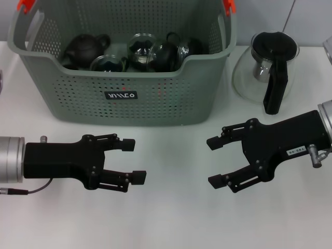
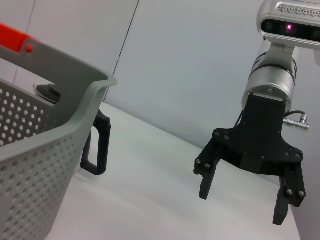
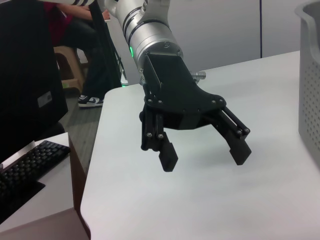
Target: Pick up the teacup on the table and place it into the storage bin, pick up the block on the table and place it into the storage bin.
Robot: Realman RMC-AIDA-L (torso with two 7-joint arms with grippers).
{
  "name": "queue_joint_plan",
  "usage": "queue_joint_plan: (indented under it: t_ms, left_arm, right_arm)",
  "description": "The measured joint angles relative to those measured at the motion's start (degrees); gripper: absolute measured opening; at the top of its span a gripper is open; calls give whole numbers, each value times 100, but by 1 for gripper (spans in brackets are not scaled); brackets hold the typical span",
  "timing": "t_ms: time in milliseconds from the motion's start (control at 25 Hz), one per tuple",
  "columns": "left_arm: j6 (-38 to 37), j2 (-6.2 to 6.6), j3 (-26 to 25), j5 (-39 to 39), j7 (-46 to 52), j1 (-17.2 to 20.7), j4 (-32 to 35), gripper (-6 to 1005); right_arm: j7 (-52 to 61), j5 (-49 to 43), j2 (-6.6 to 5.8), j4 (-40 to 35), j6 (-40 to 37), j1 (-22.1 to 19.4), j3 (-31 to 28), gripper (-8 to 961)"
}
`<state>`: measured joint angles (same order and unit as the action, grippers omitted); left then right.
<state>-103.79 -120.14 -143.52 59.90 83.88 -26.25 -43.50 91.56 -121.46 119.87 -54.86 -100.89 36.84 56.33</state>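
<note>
The grey-green storage bin [image 1: 124,104] stands at the back of the white table, with orange handle clips at its top corners. Inside it lie a dark teapot [image 1: 83,47], another dark pot [image 1: 165,52] and glass teacups [image 1: 109,63]. No block is in view, and no teacup stands on the table. My left gripper [image 1: 132,161] hovers open in front of the bin with nothing between its fingers. My right gripper [image 1: 214,162] faces it, open and holding nothing. The left wrist view shows the right gripper [image 2: 242,205] beside the bin [image 2: 60,165]. The right wrist view shows the left gripper [image 3: 205,159].
A glass carafe [image 1: 264,72] with a black handle [image 2: 97,145] stands to the right of the bin. The table [image 1: 171,218] ends at a left edge, with a keyboard [image 3: 25,170] and a seated person's legs beyond it.
</note>
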Motion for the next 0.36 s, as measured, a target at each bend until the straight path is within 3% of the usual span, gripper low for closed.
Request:
queue_joint_plan:
  t_ms: [360]
  left_arm:
    - [0, 0, 0, -85, -8, -2, 0, 950]
  right_arm:
    - [-7, 0, 2, 81, 48, -15, 0, 882]
